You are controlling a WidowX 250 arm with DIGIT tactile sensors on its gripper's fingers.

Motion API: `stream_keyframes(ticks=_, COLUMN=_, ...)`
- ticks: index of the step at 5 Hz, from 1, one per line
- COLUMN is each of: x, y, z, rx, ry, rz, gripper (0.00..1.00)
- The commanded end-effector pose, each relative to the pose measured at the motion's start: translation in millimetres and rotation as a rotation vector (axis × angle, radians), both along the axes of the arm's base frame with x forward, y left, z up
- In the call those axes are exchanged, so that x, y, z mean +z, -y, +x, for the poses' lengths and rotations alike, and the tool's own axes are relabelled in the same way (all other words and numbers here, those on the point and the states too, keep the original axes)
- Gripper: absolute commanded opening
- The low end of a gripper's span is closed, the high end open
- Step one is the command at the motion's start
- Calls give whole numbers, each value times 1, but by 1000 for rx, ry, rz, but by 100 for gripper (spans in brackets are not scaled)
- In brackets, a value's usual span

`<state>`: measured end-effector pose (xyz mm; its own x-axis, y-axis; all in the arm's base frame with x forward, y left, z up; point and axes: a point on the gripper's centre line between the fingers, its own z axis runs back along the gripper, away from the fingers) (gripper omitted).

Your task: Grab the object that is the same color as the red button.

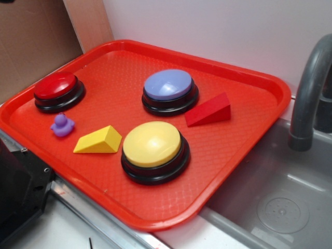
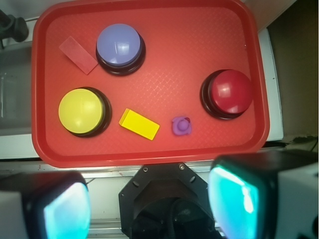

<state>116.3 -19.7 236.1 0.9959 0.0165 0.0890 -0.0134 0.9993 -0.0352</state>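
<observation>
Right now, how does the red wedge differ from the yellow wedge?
Colour: the red wedge matches the tray, the yellow wedge stands out against it. Place: the red wedge lies beside the lavender-blue button, the yellow wedge between the yellow button and the purple duck. Both are ramp-shaped blocks resting flat, untouched.

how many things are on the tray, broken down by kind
buttons: 3 – red button, lavender-blue button, yellow button
wedges: 2 – red wedge, yellow wedge
purple duck: 1
total: 6, all on the red tray
</observation>
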Motion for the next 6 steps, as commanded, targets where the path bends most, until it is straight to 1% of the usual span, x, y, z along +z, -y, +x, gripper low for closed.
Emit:
stream_keyframes(ticks=1, x=0, y=0, z=0, rx=0, ry=0, rz=0, gripper=100)
stream_keyframes(ticks=2, x=-14, y=37, z=50, rx=-249, ry=58, rz=40, gripper=100)
stream_keyframes(ticks=3, x=-27, y=66, z=89, rx=-356, ry=66, rz=72, gripper=100)
stream_keyframes(ticks=4, x=-45, y=85, z=112, rx=-483, ry=150, rz=19, gripper=100)
stream_keyframes(ticks=5, x=-73, y=90, z=136, rx=-539, ry=154, rz=-36, gripper=100)
stream_keyframes(ticks=6, x=-89, y=92, z=144, rx=-550, ry=147, rz=-34, gripper=100)
